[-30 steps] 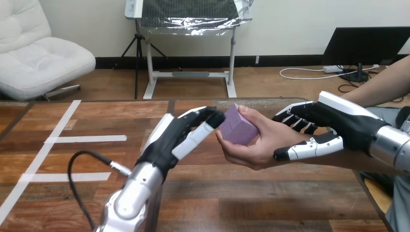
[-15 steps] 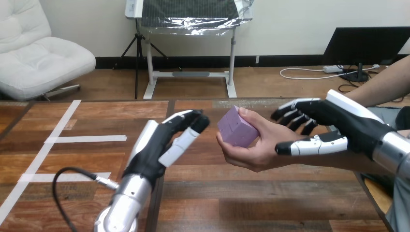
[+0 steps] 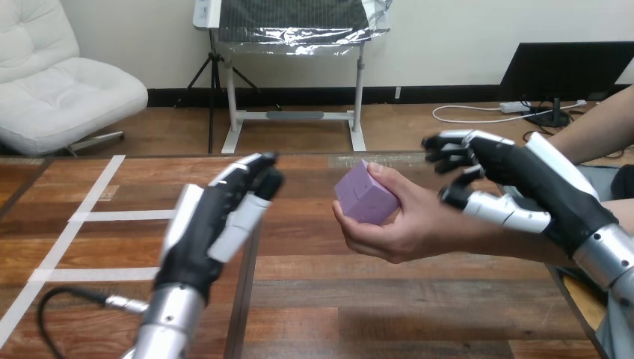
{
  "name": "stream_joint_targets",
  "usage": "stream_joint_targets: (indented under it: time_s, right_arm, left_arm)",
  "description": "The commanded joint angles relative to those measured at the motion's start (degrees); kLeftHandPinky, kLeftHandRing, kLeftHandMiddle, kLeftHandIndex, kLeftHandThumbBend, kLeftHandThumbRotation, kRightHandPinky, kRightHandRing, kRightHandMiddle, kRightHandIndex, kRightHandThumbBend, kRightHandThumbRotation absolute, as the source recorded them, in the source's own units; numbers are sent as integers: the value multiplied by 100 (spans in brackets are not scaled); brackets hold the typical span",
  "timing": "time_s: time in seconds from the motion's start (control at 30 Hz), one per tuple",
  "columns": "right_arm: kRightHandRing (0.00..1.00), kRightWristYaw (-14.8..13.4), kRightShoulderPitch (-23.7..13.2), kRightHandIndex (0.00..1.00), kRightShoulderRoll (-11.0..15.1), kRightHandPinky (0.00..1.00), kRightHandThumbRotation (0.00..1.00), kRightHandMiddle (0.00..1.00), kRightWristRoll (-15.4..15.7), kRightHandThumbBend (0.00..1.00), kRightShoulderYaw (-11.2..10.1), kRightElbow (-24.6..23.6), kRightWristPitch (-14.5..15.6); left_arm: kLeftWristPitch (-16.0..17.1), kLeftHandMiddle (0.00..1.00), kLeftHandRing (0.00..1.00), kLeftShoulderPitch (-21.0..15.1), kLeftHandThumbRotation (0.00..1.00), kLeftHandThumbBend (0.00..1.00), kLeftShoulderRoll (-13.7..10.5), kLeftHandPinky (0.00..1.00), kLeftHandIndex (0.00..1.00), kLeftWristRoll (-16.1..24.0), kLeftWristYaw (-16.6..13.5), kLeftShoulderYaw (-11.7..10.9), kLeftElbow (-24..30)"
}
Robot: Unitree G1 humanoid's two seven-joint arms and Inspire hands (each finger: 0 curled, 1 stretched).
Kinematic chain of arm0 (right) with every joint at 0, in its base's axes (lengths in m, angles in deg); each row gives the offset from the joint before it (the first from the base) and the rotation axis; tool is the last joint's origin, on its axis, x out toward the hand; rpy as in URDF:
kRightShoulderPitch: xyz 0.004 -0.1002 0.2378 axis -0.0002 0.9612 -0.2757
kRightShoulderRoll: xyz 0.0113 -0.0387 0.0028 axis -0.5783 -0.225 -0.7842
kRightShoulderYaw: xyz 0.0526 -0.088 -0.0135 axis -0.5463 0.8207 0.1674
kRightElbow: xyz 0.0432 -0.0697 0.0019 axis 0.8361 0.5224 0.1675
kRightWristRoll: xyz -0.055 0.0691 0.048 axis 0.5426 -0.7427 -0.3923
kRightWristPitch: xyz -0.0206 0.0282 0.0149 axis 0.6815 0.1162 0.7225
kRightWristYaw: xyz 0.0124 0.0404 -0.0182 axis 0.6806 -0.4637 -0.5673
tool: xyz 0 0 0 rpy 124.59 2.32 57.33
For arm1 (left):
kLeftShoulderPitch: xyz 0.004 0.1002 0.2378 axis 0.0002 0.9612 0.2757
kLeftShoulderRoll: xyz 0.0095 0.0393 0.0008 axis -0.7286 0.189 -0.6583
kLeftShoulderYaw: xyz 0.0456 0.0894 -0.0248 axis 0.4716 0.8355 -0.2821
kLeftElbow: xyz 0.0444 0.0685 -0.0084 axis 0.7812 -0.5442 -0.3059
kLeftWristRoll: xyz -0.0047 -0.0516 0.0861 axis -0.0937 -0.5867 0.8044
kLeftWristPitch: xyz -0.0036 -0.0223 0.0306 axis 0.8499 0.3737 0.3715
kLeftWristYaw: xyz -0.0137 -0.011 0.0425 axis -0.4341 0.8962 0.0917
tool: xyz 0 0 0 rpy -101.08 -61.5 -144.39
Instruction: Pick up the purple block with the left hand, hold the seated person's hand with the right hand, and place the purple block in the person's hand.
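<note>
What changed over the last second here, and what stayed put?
The left hand came off the purple block and drew back to the view's left, now clear of it. The right hand rose, its fingers now above the person's hand instead of behind it. The block stayed in the person's hand, unmoved.

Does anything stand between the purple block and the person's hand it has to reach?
Nothing visible does: the purple block lies in the person's hand, whose fingers wrap it. The left hand hangs open to the block's left, apart from it, with nothing between the two.
</note>
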Motion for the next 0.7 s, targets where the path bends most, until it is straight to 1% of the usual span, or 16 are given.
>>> stream_joint_targets:
  time_s: [0.0,0.1,0.2,0.37,0.47,0.5,0.57,0.67]
  right_arm:
    - [80,-211,-13,84,-388,71,92,82,-339,89,-258,-15,-109]
    - [82,-258,42,85,-508,74,95,83,-465,89,-314,-98,-109]
    - [82,-328,88,85,-593,75,98,83,-524,90,-346,-183,-106]
    - [83,-403,169,86,-724,77,99,84,-584,91,-400,-315,-130]
    - [83,-399,209,86,-817,77,100,84,-684,91,-431,-393,-130]
    - [83,-372,282,86,-930,78,100,83,-848,91,-442,-557,-111]
    - [83,-338,404,86,-1104,77,98,83,-1095,92,-443,-842,-79]
    - [82,-324,523,86,-1229,76,96,83,-1281,92,-416,-1111,-56]
  left_arm:
    - [169,83,83,172,100,83,-26,86,82,-205,-2,-237,779]
    - [186,83,83,340,100,83,-46,87,82,-287,30,-312,1029]
    - [189,83,82,503,100,84,-77,87,82,-362,63,-382,1275]
    - [180,82,81,759,100,84,-88,82,83,-565,155,-506,1664]
    - [131,82,80,935,100,84,-73,78,82,-718,202,-584,1953]
    - [226,82,79,1161,100,85,-52,74,82,-906,251,-671,2221]
    - [395,81,79,1479,100,84,-20,72,81,-1145,303,-789,2583]
    - [495,80,78,1681,100,84,17,70,81,-1272,304,-855,2813]
